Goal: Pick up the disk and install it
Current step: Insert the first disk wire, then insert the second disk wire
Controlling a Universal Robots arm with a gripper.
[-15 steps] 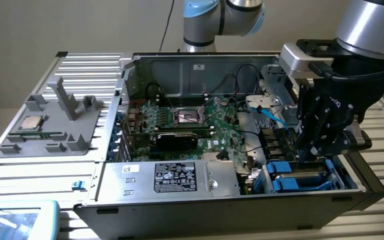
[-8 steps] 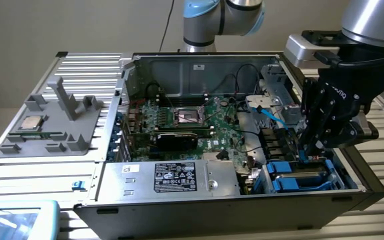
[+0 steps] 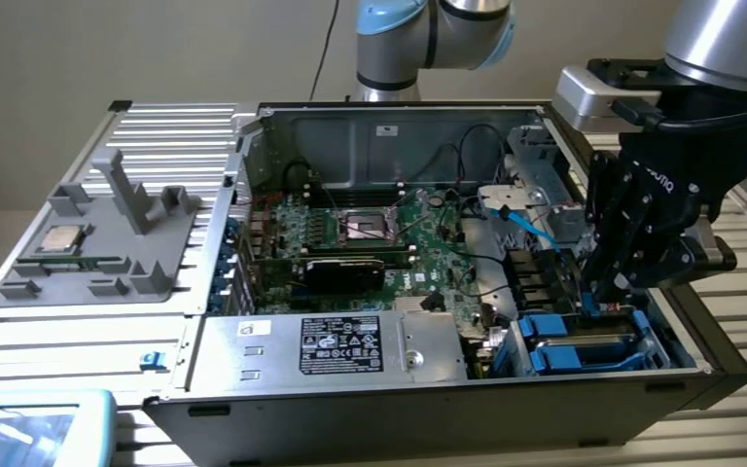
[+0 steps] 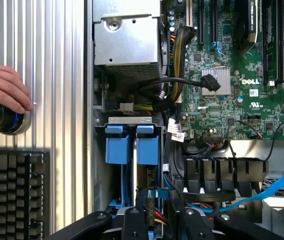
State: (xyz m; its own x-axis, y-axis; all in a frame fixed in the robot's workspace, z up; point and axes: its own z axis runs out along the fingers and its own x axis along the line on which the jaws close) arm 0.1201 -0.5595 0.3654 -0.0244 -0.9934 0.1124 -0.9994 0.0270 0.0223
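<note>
While the jaws sit down inside the drive bay at the case's front corner, on the exterior view's right, the gripper (image 3: 614, 292) stands partly closed around the disk (image 4: 151, 197), seen edge-on between the fingers (image 4: 132, 220). Just beside it sit two blue drive brackets (image 4: 132, 145). Further out lie the motherboard (image 3: 387, 233) and power supply box (image 3: 335, 345). A hand (image 4: 4, 87) rests on the table (image 4: 57, 75) above a keyboard (image 4: 14, 190).

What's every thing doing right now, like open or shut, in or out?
computer case, open, insides showing
pincer, part open around the disk
disk, edge-on, down at the drive bay
CPU chip, out, lying on the grey tray
hand, resting on a round black thing
</note>
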